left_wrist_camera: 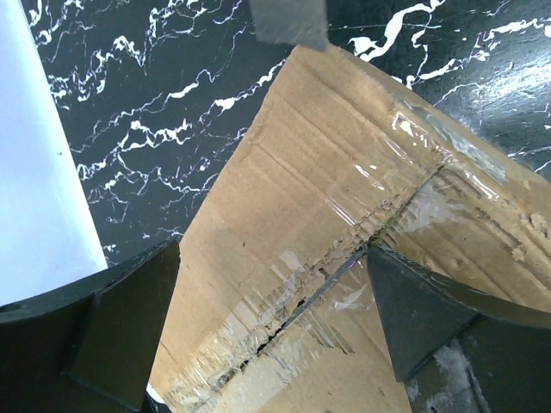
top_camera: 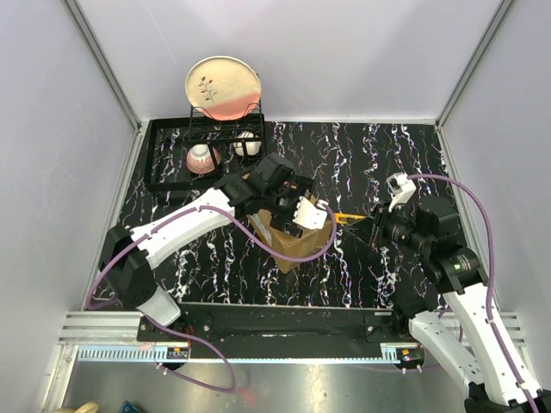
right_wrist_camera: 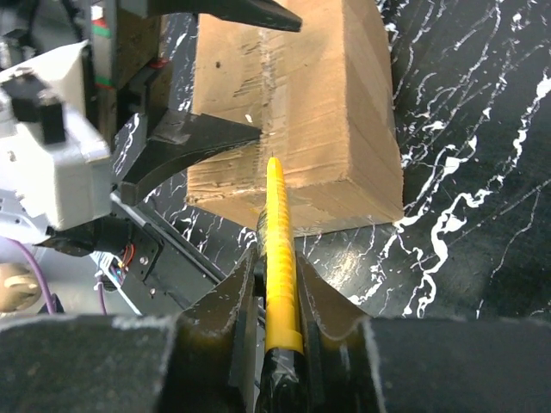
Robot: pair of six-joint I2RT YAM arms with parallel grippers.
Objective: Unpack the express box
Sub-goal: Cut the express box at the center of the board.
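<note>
The express box (top_camera: pixel 291 245), brown cardboard with a clear-taped seam, lies mid-table. My left gripper (top_camera: pixel 299 212) stands open over its taped face (left_wrist_camera: pixel 344 249); its dark fingers (left_wrist_camera: pixel 120 327) sit either side of the torn seam, against or just above the cardboard. From the right, my right gripper (top_camera: pixel 379 225) is shut on a yellow box cutter (top_camera: pixel 349 217). In the right wrist view the cutter (right_wrist_camera: pixel 280 249) runs between my jaws (right_wrist_camera: pixel 277 275) and its tip meets the box (right_wrist_camera: pixel 301 95) at the seam's near end. One left finger (right_wrist_camera: pixel 198 138) rests by that box edge.
A black dish rack (top_camera: pixel 164 159) stands at the back left with a pink-and-cream plate (top_camera: pixel 223 88) upright in it, a pink bowl (top_camera: pixel 202 157) and a white cup (top_camera: pixel 247 144). Grey walls close in the black marbled table (top_camera: pixel 413 163) on three sides.
</note>
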